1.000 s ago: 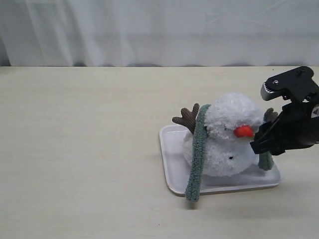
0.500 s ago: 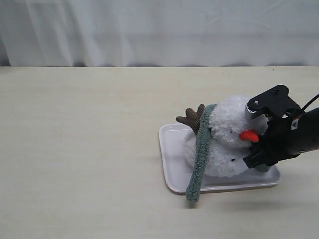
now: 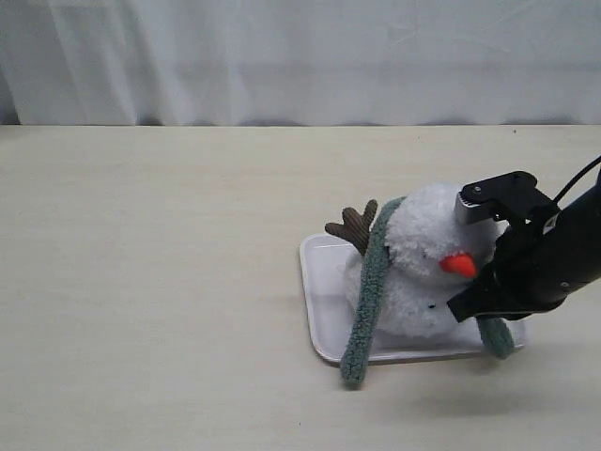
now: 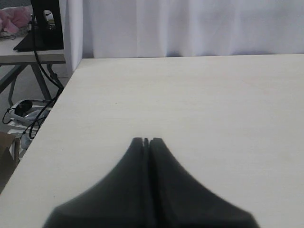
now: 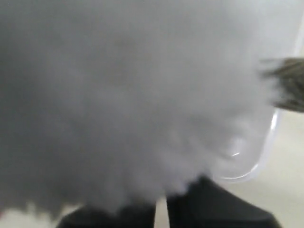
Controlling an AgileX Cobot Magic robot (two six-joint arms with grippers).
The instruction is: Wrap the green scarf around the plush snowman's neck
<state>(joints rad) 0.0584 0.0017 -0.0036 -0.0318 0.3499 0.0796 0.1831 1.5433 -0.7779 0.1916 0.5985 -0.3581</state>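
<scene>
The plush snowman (image 3: 427, 272) sits on a white tray (image 3: 319, 282), its orange nose toward my right gripper (image 3: 465, 307). Draped behind the snowman's neck (image 3: 399, 268) is the green scarf (image 3: 366, 291); one end hangs over the tray's front edge, and the other end (image 3: 496, 336) trails out from under the right gripper. That gripper presses against the body's front, shut on the scarf. In the right wrist view white fur (image 5: 133, 95) fills most of the picture, above the fingertips of the gripper (image 5: 160, 199). The left gripper (image 4: 147, 140) is shut and holds nothing.
A brown twig arm (image 3: 355, 225) sticks out behind the scarf. The tray's rim (image 5: 266, 152) shows beside the fur. The left wrist view shows the table's edge (image 4: 57, 99), with cables and a stand on the floor beyond.
My right gripper has come down and leftward, from beside the head to the front of the body. The scarf's right end now hangs lower. The snowman rocked and shifted slightly.
</scene>
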